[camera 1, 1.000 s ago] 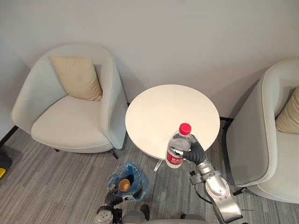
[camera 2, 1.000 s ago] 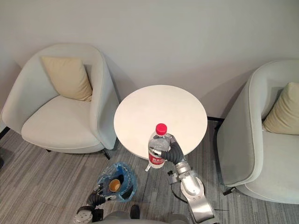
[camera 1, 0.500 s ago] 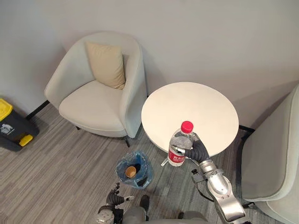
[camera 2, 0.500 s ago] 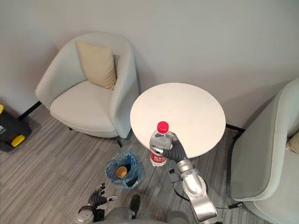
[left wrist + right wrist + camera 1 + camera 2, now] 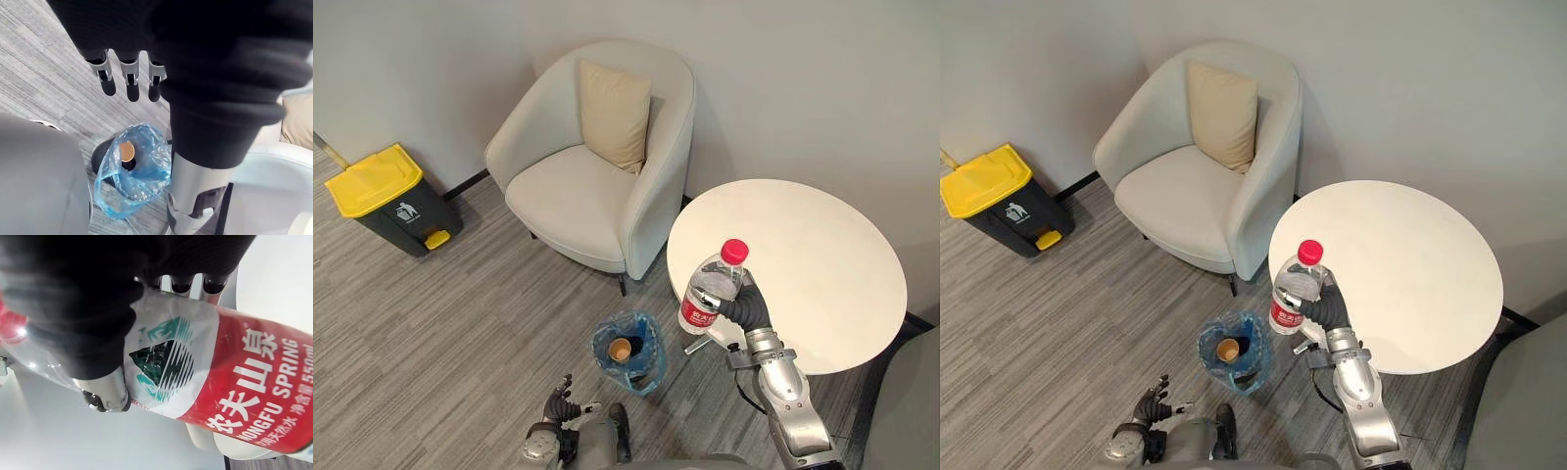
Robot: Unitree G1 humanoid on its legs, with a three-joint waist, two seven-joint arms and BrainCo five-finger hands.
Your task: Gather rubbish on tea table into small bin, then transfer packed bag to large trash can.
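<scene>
At the near edge of the round white table (image 5: pixel 822 264), we see the right hand (image 5: pixel 747 311) wrapped round a water bottle (image 5: pixel 708 294), thumb across the red-and-white label and fingers curled behind it. The bottle is clear with a red cap (image 5: pixel 733 251). It stands upright in the grip, at the side of the table that faces the small bin (image 5: pixel 628 351); its base is held clear above the height of the tabletop. The left hand (image 5: pixel 563 403) hangs low near the floor (image 5: pixel 460 313), with fingers (image 5: pixel 128 81) straight and relaxed and nothing held in them. Just ahead of it, on the floor between the two hands, sits the small bin, lined with a blue bag (image 5: pixel 146 147) whose rim stands open. A brown paper cup (image 5: pixel 620 347) lies inside. Beyond the bin we find a pale armchair (image 5: pixel 578 196) with a beige cushion (image 5: pixel 614 116) propped against its back, close beside the table. Well apart to the left, against the wall (image 5: pixel 431 59), stands the large trash can (image 5: pixel 401 215), dark grey with a yellow lid (image 5: pixel 374 178) that is shut.
</scene>
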